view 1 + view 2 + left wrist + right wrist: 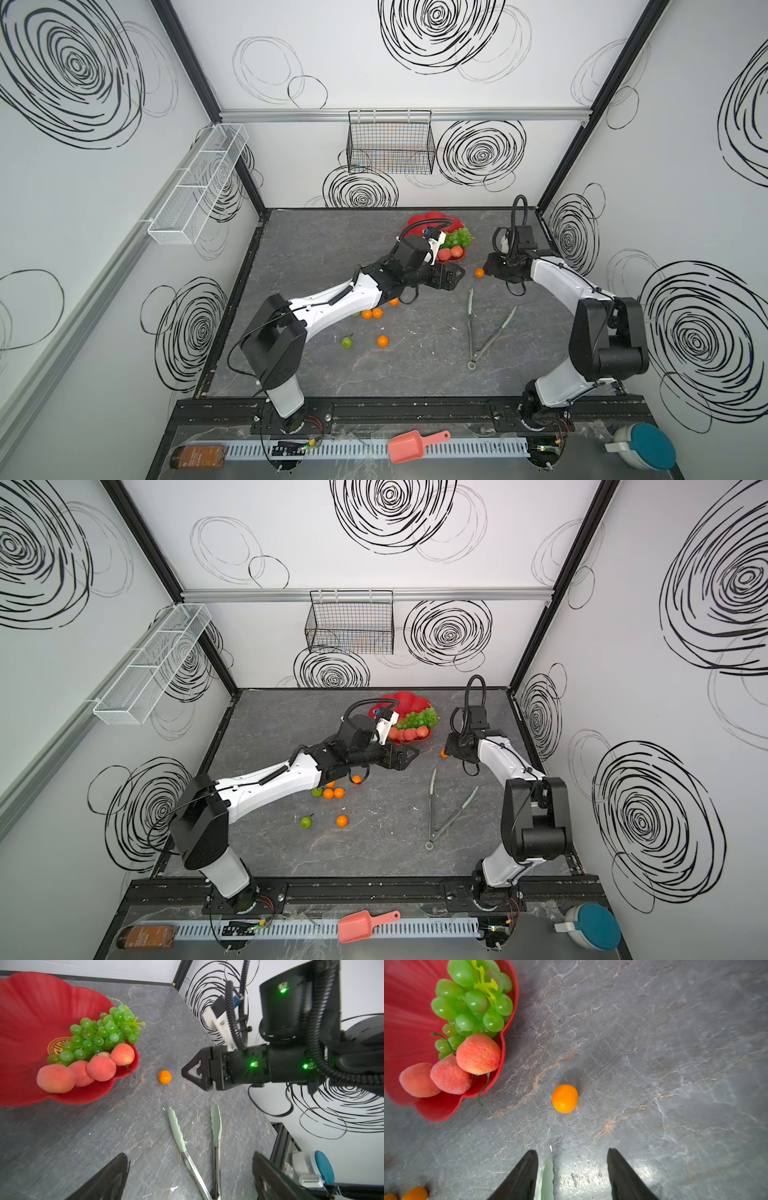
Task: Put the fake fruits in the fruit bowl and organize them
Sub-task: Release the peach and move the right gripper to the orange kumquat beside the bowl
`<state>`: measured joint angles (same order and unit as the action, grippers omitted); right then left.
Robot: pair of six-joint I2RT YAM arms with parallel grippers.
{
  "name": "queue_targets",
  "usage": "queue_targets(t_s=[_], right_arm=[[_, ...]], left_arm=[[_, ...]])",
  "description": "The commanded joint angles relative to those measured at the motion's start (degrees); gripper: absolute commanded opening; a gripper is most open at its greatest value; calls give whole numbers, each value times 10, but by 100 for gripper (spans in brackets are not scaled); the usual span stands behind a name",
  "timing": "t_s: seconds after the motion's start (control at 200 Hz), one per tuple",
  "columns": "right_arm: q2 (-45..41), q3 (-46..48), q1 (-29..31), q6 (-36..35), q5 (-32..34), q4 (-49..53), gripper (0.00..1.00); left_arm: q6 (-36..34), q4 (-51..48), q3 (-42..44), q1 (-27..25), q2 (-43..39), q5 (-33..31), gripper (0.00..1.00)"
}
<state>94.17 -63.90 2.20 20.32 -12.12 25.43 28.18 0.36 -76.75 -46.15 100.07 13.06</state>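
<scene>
Red fruit bowl (25,1001) holds one grape bunch (99,1032) and at least four peaches (101,1069). One orange (565,1098) lies beside it, ahead of the right gripper (572,1150) — fingers apart, empty. Left gripper (189,1153) likewise. Well apart from the bowl: at least four more oranges (377,312), two pears (306,822).

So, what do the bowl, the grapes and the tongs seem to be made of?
Bowl: probably glossy red plastic, moulded petals with sheen.
Grapes: translucent green plastic, bright highlights.
Tongs: shiny metal arms, matte pale-green tips, perhaps silicone.

2 top cams high, whole scene; wrist cams close, low, both w/ orange (565,1098) + bowl (409,1012).
</scene>
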Motion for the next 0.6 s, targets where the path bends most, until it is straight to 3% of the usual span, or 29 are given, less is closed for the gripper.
queue_targets(t_s=[0.0, 0.145, 0.595], right_arm=[[35, -36, 1, -6, -7, 4, 58], [81, -66, 3, -12, -3, 16, 58], [184, -135, 12, -31, 2, 52, 56]], left_arm=[[-19, 17, -30, -4, 24, 13, 96], [-51, 11, -22, -10, 34, 25, 96], [-56, 5, -22, -11, 44, 29, 96]])
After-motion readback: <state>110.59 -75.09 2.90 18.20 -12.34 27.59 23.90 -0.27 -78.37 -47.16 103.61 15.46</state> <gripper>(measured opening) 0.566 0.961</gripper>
